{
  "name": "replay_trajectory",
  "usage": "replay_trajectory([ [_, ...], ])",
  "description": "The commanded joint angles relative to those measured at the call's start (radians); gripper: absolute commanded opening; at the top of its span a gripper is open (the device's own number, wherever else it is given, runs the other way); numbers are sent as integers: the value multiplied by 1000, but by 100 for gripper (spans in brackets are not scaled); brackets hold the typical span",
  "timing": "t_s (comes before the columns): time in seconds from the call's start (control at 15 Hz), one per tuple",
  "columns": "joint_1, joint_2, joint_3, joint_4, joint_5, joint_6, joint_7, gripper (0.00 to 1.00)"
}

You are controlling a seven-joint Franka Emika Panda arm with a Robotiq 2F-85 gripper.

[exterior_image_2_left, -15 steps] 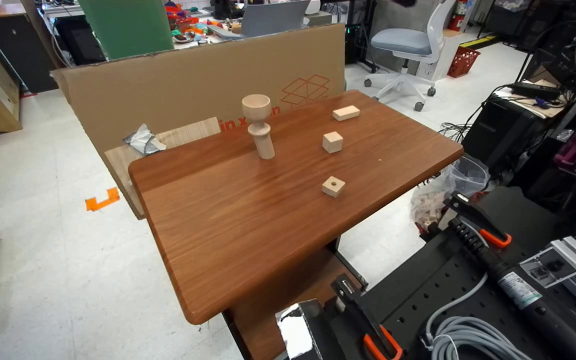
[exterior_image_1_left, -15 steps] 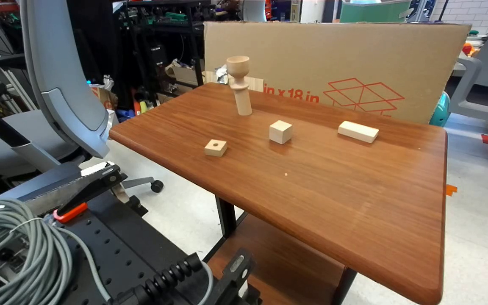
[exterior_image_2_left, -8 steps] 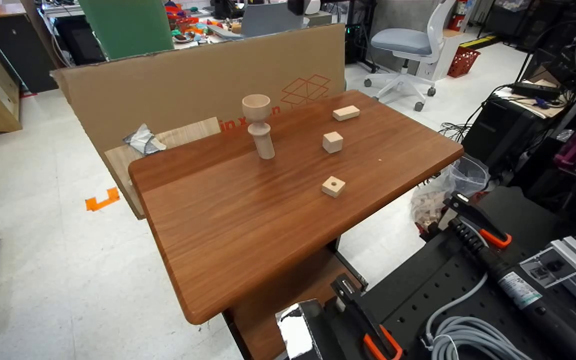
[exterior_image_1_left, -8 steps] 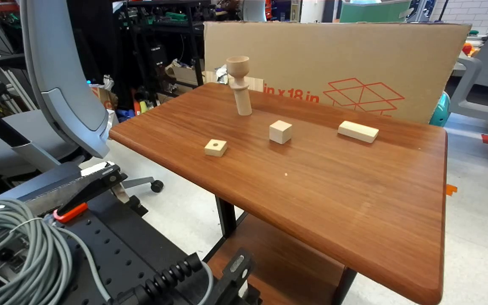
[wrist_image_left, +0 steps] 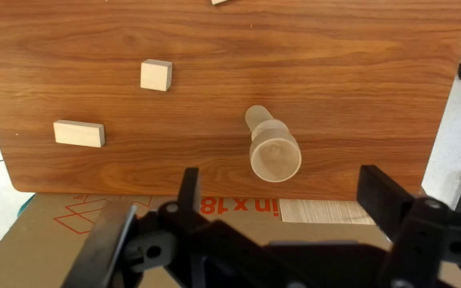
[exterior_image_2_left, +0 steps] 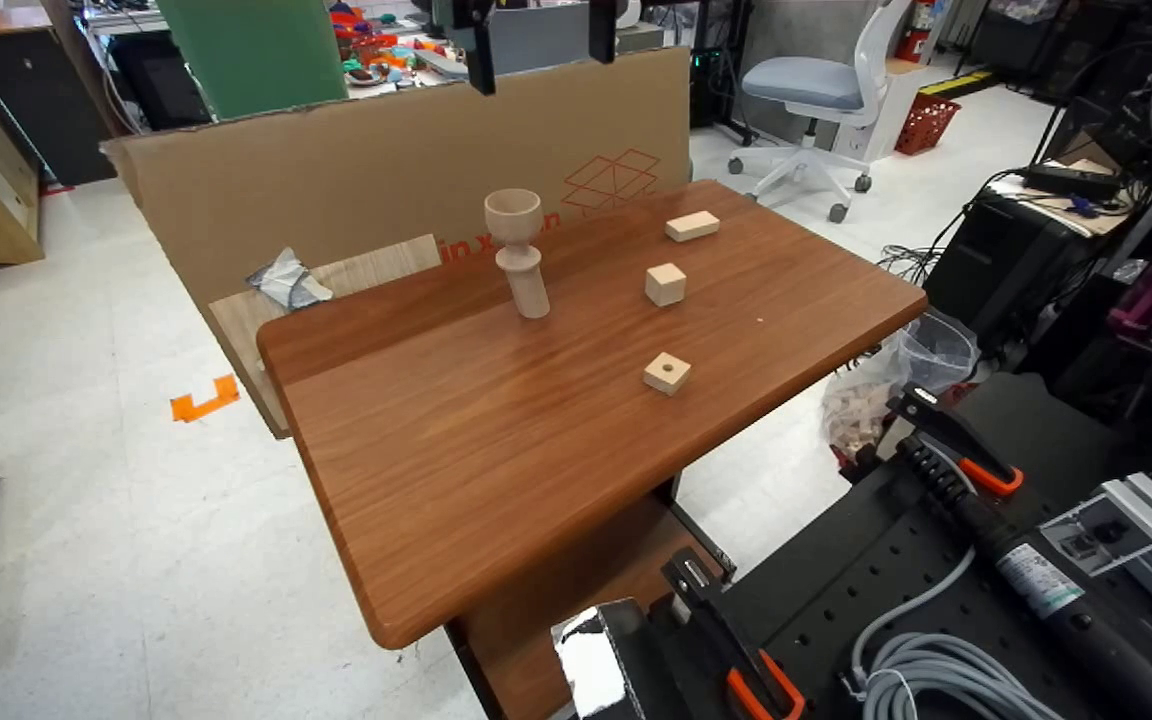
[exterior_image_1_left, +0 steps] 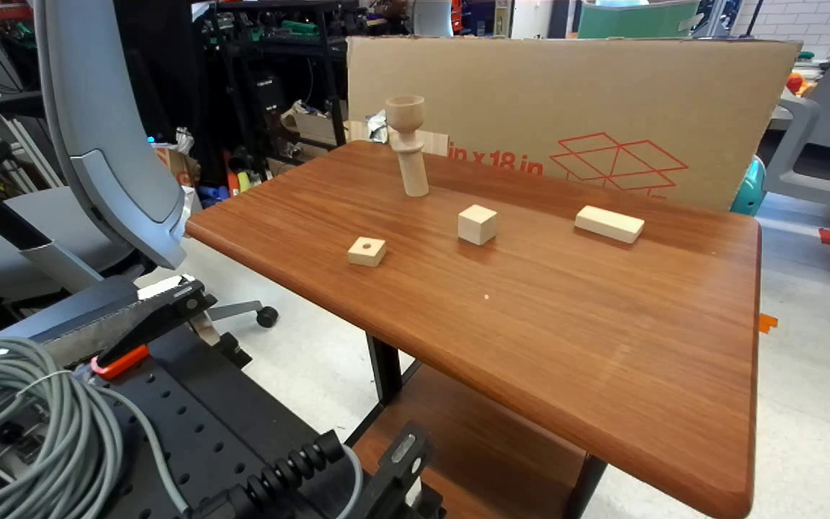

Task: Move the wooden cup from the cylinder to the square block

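The pale wooden cup (exterior_image_1_left: 405,114) stands upright with its foot on top of the plain wooden cylinder (exterior_image_1_left: 414,175). Cup (exterior_image_2_left: 513,216) and cylinder (exterior_image_2_left: 530,293) show as one stack in both exterior views. In the wrist view I look into the open cup (wrist_image_left: 275,160), with the cylinder (wrist_image_left: 257,115) behind it. The thin square block (exterior_image_1_left: 367,252) with a dark hole lies near the table edge; it also shows in an exterior view (exterior_image_2_left: 667,373), and only a corner shows in the wrist view (wrist_image_left: 218,1). My gripper (exterior_image_2_left: 542,66) is open and empty, above the cup and touching nothing.
A wooden cube (exterior_image_1_left: 477,225) and a long rectangular block (exterior_image_1_left: 609,224) lie on the brown table (exterior_image_1_left: 573,346). A large cardboard sheet (exterior_image_2_left: 386,180) stands upright along the table's far edge, close behind the stack.
My gripper has come down into an exterior view from the top and moved left there, to above the cup. Cup, cylinder and blocks have not moved.
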Motion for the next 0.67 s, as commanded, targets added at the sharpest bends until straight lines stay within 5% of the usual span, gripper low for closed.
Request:
replay_trajectory([
  [0.0, 31, 107, -25, 132, 3, -61, 1, 100],
  [0.6, 48, 240, -34, 240, 16, -127, -38, 100],
])
